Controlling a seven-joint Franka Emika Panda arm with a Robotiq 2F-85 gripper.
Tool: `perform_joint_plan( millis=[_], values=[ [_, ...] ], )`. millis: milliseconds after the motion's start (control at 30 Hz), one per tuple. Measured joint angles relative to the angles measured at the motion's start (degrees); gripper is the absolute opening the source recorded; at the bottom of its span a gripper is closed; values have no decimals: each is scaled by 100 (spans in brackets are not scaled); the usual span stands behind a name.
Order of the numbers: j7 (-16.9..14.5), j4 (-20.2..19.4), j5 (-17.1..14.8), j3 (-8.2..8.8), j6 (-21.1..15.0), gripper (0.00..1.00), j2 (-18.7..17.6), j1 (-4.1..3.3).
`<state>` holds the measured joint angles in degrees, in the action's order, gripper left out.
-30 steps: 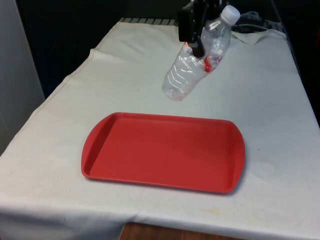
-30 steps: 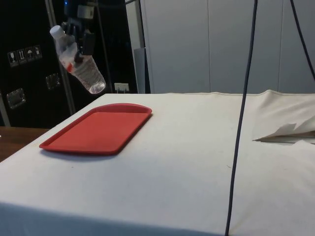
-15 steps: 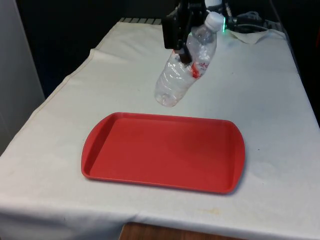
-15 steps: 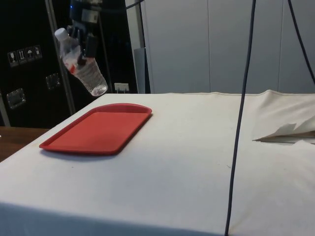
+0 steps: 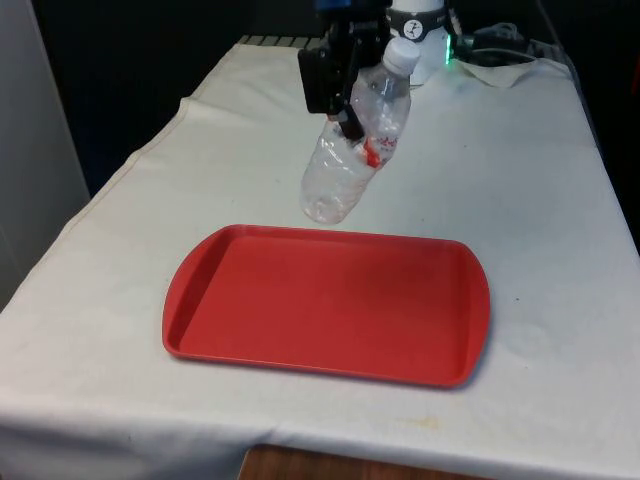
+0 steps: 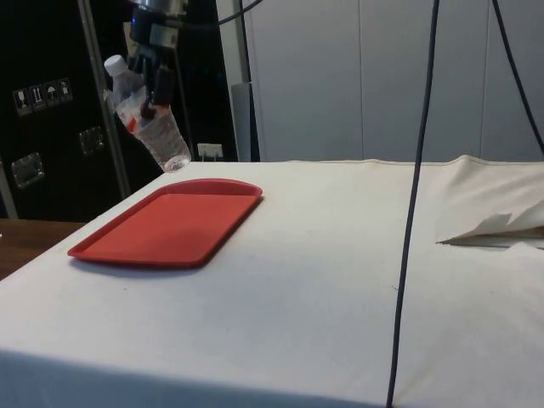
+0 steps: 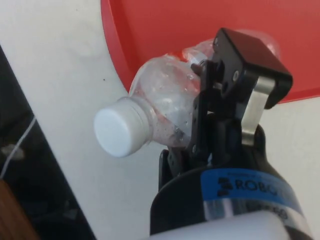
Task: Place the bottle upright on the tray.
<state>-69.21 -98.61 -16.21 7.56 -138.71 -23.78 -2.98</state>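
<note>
Surface: one table under a white cloth point(image 5: 150, 200); black curtains behind.
One red tray point(image 5: 325, 303) point(image 6: 166, 221), flat on the cloth near the front edge.
One clear bottle point(image 5: 355, 150) point(image 6: 149, 119) point(image 7: 165, 107), white cap, tilted, in the air above the tray.
One gripper point(image 5: 340, 95) point(image 6: 153, 81) point(image 7: 225, 100), fingers clamped on the bottle.
Two black cables point(image 6: 416, 195), hanging.

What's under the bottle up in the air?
Below the tilted bottle, held aloft by the gripper, lies the red tray. Nothing touches its base.
</note>
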Motion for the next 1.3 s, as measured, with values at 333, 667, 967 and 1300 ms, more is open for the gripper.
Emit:
perform_joint_plan(
  millis=[333,667,967,1300],
  values=[
    [-275,0,-613,63,-69,0,-103,0],
    [-567,11,-1243,109,-103,0,-172,0],
    [-974,17,-2028,155,-115,0,-218,6],
    [-1421,17,-2796,206,-115,0,-275,6]
  ],
)
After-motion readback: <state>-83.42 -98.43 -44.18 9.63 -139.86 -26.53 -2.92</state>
